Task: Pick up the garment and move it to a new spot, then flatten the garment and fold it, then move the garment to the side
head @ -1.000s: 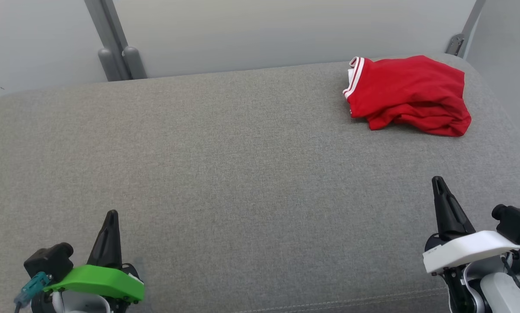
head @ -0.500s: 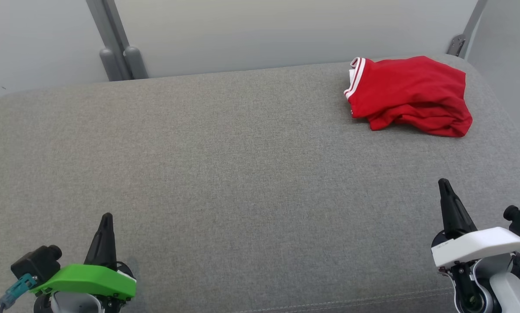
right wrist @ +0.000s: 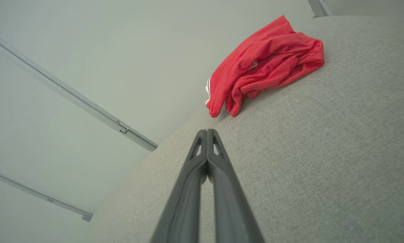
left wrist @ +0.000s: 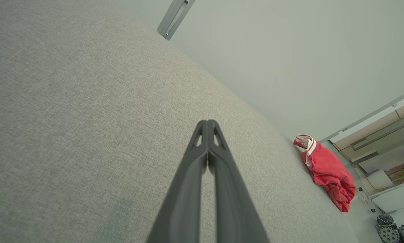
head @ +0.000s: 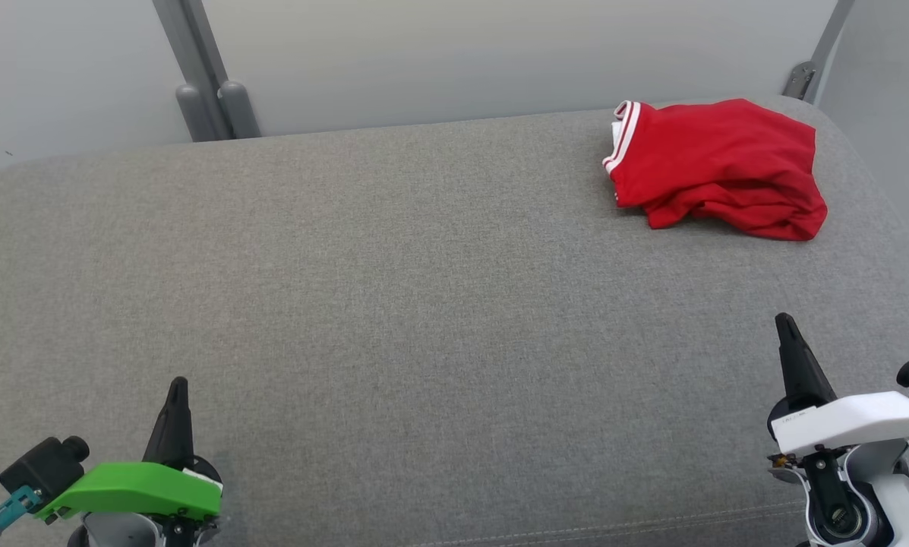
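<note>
One crumpled red fabric garment with a white-striped band (head: 716, 167) lies at the far right corner of the one grey woven cushion (head: 424, 304). There are two grippers, both well apart from it. The left gripper (head: 176, 389) and right gripper (head: 785, 325) each have their jaws pressed together, holding nothing.

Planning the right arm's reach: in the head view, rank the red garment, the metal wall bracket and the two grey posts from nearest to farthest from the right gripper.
From the right gripper:
1. red garment, ahead of it, far right side.
2. metal wall bracket, behind the garment, upper right.
3. grey posts, far back left.
</note>
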You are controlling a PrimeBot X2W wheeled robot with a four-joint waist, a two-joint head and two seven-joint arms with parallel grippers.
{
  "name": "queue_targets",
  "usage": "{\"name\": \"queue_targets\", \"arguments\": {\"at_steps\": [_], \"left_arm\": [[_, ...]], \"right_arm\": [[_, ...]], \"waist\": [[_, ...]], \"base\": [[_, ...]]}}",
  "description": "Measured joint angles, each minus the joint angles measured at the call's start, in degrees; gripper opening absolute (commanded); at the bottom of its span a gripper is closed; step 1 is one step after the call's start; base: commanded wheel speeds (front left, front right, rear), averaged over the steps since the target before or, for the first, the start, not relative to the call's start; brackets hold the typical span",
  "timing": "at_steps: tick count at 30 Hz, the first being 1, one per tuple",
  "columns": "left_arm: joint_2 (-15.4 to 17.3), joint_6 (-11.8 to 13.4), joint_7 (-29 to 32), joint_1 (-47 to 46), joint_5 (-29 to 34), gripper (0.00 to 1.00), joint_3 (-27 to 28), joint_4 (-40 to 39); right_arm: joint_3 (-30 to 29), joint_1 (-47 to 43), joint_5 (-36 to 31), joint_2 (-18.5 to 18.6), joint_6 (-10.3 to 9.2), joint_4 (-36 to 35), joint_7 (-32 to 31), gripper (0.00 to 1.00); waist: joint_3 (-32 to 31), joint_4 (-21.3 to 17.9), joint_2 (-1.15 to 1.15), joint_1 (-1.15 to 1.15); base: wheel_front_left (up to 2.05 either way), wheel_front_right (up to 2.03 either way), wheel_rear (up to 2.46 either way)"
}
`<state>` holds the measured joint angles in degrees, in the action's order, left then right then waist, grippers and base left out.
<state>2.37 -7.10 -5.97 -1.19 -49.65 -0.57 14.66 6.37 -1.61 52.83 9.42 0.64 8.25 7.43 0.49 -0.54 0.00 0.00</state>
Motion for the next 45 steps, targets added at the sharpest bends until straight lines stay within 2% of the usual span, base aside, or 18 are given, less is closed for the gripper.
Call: {"name": "queue_targets", "arguments": {"at_steps": [45], "left_arm": [[-0.1,0.0,8.6,-1.3,-28.6,0.0,3.6,0.7]], "right_arm": [[-7.3,2.9,28.5,-3.3,3.9,4.9,-7.6,0.0]], "waist": [[-0.2,0.4,0.0,0.0]], "base": [[0.0,0.0,0.0]]}}
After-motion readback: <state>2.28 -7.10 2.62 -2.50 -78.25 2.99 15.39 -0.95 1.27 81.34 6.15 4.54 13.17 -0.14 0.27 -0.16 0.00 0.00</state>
